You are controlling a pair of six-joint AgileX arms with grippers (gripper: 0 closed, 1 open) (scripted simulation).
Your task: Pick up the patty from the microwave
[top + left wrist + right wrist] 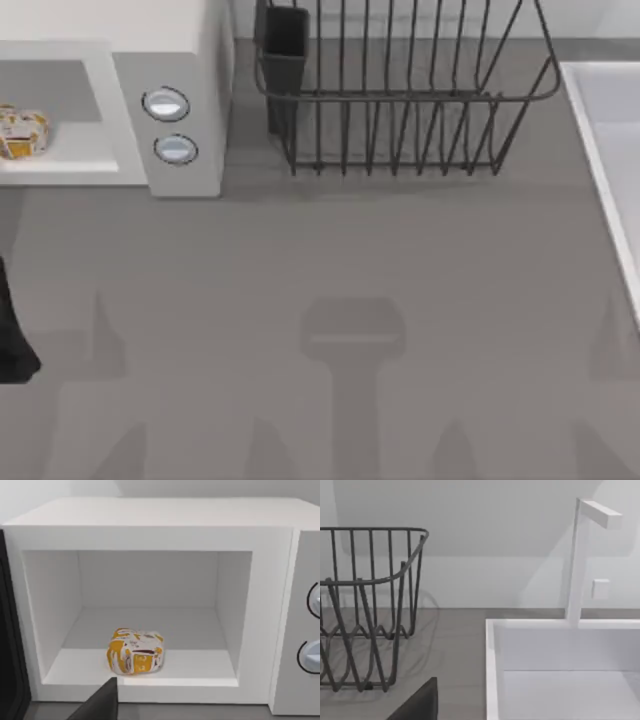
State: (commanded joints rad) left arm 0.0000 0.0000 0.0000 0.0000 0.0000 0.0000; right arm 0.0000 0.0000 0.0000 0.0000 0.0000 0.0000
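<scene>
Grey table [400,300]: wrapped patty [135,651] sits inside open microwave [150,525]

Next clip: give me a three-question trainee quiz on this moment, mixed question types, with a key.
1. True or false: the patty lies inside the open microwave.
2. Multiple choice: what stands on the table to the right of the microwave in the top view? A) a black wire rack B) a red kettle C) a stack of plates
3. Fill in: the microwave's front panel carries ___ round knobs.

Key
1. True: it rests on the cavity floor near the front edge, nothing touching it.
2. A
3. two
</scene>
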